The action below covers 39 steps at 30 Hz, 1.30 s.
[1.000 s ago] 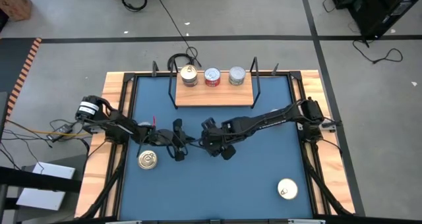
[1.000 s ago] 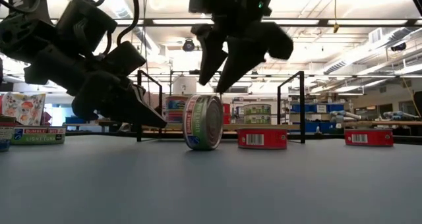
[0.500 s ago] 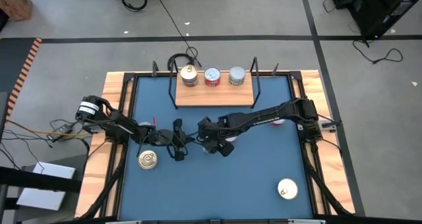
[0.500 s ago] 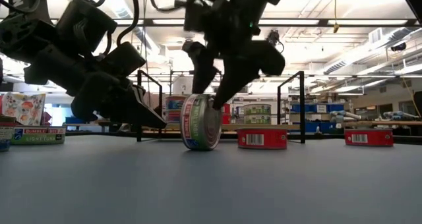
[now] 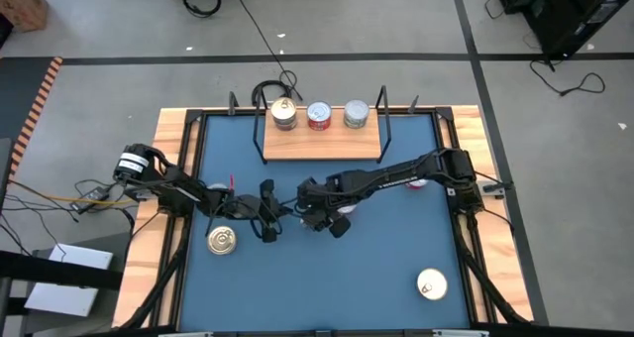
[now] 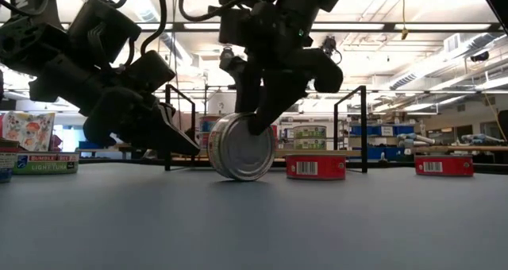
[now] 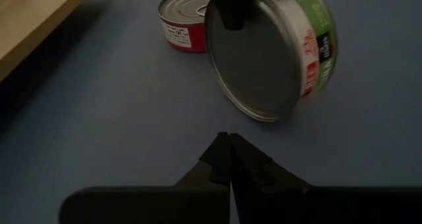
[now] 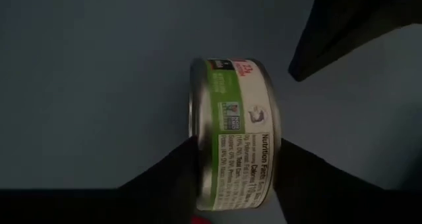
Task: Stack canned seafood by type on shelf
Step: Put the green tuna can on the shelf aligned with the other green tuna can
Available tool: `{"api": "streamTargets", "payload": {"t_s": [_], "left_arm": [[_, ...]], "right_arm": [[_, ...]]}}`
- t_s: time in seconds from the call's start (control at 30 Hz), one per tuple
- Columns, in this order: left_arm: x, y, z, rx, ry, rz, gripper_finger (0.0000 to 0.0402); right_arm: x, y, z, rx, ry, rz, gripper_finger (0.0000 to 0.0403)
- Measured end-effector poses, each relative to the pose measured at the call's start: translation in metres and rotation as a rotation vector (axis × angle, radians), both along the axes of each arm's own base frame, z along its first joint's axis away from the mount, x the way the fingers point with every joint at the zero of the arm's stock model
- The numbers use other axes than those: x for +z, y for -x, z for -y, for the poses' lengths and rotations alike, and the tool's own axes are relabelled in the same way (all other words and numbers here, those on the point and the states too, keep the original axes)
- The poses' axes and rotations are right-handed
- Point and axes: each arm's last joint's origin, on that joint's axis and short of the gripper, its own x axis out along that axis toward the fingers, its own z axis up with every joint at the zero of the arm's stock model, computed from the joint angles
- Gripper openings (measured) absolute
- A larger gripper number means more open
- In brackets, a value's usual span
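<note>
Now, by label:
Right pincer (image 6: 258, 123): down near the middle of the blue counter (image 5: 376, 278), its two fingers straddling a green-labelled tin (image 6: 240, 147) that stands on its edge; one finger lies against each flat face, as the right wrist view shows, so it has hold of the tin.
Green-labelled tin: on its rim on the counter, plain silver face turned toward the low camera, in front of the shelf (image 5: 322, 143) and apart from it; in the left wrist view it leans slightly.
Left pincer (image 7: 229, 145): fingers pressed together with nothing between them, hanging low just beside the green-labelled tin, tips pointed at it but not touching.
Shelf: light-wood board at the far side of the counter with black wire uprights at its ends; three stacks of tins stand on it in a row, topped by a gold-lidded tin (image 5: 284, 113), a red-sided tin (image 5: 319, 115) and a silver-lidded tin (image 5: 356, 114).
Loose tins: a gold-lidded one (image 5: 222, 240) lies flat near the left arm, another (image 5: 431, 284) lies toward the near right corner, well apart from the rest.
Red tin on counter (image 7: 181, 20): lies flat just behind the gripped tin in the left wrist view.
Second red tin (image 6: 444, 165): flat, farther off to the side in the low view.
</note>
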Motion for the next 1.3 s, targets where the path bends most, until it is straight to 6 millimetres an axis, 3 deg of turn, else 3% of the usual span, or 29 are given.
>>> {"api": "streamTargets", "payload": {"t_s": [0.1,0.3,0.47,0.57,0.73,1.07,1.3], "left_arm": [[0.000,0.000,0.000,-0.001,0.001,0.000,0.0005],[0.000,0.000,0.000,0.009,0.001,0.005,0.0005],[0.001,0.000,0.000,0.010,0.005,0.012,0.0005],[0.001,0.000,0.001,0.007,0.007,0.015,0.0005],[0.003,-0.001,0.004,-0.005,0.010,0.035,0.0005],[0.003,-0.001,0.005,-0.008,0.007,0.040,0.0005],[0.003,-0.001,0.005,-0.006,0.006,0.039,0.0005]], "right_arm": [[0.000,0.000,-0.003,-0.017,-0.012,0.001,0.0145],[0.014,0.005,-0.014,-0.096,0.030,0.021,0.0144],[0.040,0.012,-0.024,-0.242,0.284,0.078,0.0144],[0.049,0.021,-0.020,-0.382,0.471,0.090,0.0144],[0.051,0.034,0.001,-0.613,0.660,0.100,0.0144],[0.009,0.055,0.061,-0.818,0.792,-0.020,0.0144],[-0.011,0.064,0.090,-0.889,0.823,-0.040,0.0144]]}}
